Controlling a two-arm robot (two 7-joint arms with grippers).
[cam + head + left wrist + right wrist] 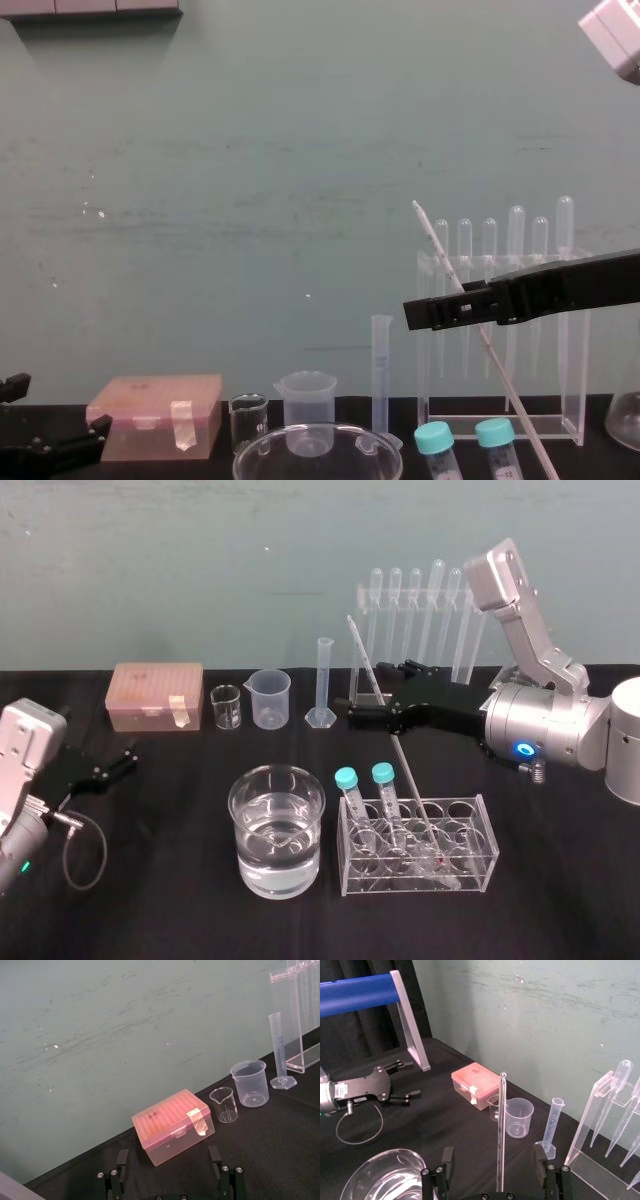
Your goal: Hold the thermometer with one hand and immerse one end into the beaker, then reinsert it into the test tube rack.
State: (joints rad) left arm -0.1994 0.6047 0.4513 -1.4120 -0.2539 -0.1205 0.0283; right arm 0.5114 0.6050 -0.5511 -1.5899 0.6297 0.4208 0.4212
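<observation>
The thermometer (400,760) leaned in the test tube rack (470,880) near the desk's (180,900) front edge. The right gripper (492,1151), spread, flanked its stem, seemingly to pinch it; the left gripper (122,760) sat spread at the left edge.

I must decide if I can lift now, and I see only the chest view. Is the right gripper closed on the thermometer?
Observer: No. The right wrist view shows the right gripper open, the thermometer standing between its fingers with a gap on each side.
Operator: Where is its lower end? My view cuts it off.
Observer: The head view shows it inside the low test tube rack, to the right of the two capped tubes.
Operator: Does the beaker contain liquid?
Observer: Yes, the head view shows the beaker roughly half full of clear liquid, left of the rack; the left gripper is parked farther left.
</observation>
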